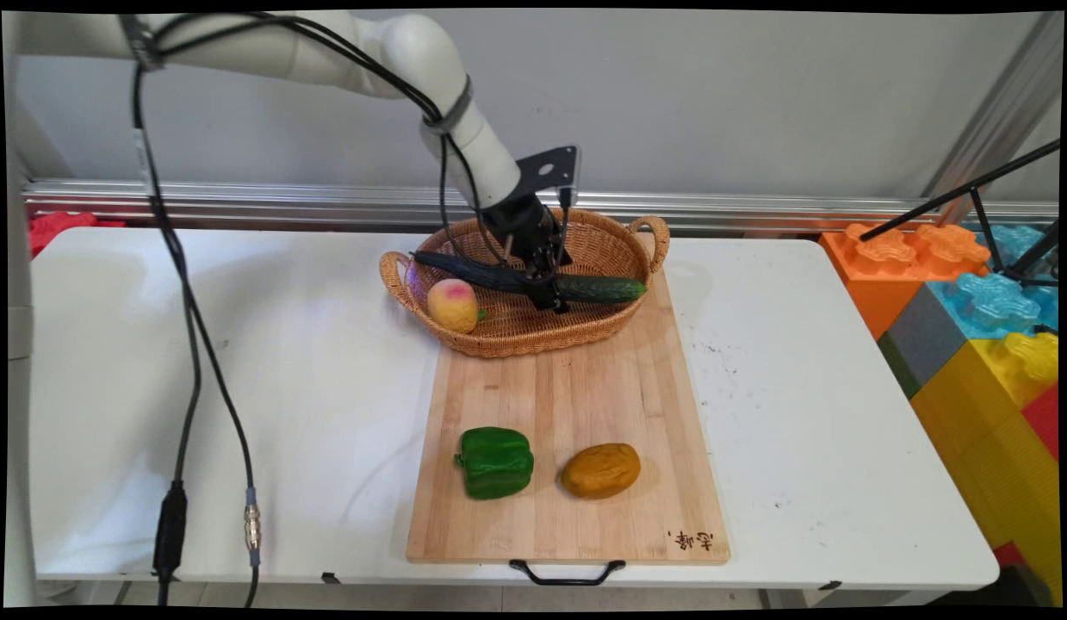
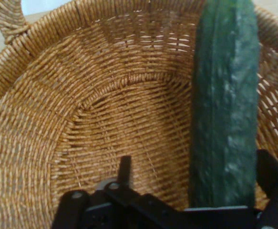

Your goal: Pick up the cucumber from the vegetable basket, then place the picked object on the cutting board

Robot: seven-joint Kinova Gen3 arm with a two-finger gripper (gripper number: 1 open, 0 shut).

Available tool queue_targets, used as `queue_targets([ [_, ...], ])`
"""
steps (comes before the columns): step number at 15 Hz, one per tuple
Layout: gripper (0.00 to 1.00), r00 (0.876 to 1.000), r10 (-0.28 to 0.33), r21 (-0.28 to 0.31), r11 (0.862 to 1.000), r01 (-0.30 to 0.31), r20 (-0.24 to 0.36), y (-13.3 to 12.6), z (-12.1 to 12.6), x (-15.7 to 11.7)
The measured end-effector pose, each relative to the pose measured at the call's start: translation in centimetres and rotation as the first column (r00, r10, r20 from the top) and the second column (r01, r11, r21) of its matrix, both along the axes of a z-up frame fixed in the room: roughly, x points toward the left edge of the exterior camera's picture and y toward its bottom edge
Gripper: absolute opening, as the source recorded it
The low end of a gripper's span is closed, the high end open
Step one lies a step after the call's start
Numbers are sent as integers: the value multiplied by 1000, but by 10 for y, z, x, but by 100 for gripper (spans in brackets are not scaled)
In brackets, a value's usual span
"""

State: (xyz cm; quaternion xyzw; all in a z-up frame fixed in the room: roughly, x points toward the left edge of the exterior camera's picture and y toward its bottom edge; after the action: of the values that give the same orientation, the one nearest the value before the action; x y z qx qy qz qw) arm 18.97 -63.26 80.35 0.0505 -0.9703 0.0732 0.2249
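Black two-finger gripper [image 1: 552, 297] down inside a wicker basket [image 1: 623, 245], jaws parted wide and set on either side of a dark green cucumber [image 1: 602, 288], not visibly pressing it. Seen in the hand view: cucumber [image 2: 227, 109] running lengthwise between the fingers [image 2: 272, 174], close against the right one, woven basket floor [image 2: 105, 119] showing in the gap beside the left one. Lying across the basket from left rim toward right rim, that cucumber, its left stretch in shadow. Resting against the basket's left inner wall, near the cucumber's left end, a peach [image 1: 452, 305], yellow with a pink blush. Standing on the far end of a wooden cutting board [image 1: 576, 387], the basket, a loop handle at each side. On the board's near end, well apart from the basket, a green bell pepper [image 1: 495, 462] and, just to its right, a brownish-orange potato [image 1: 600, 470]. Under it all, a white table [image 1: 800, 413]; off the table's right edge, large coloured building blocks [image 1: 981, 327].
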Motion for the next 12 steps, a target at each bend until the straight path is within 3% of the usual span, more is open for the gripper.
queue_targets([
  [1, 100, 1000, 0, 9, 1000, 0, 1, -3, -4, -2],
  [2, 0, 1000, -2, 20, 1000, 2, 3, -6, -8, -5],
  [7, 0, 1000, 3, 54, 999, -3, 6, -10, -1, -6],
  [12, 0, 998, 55, 27, 998, -54, -8, -1, 37, 3],
])
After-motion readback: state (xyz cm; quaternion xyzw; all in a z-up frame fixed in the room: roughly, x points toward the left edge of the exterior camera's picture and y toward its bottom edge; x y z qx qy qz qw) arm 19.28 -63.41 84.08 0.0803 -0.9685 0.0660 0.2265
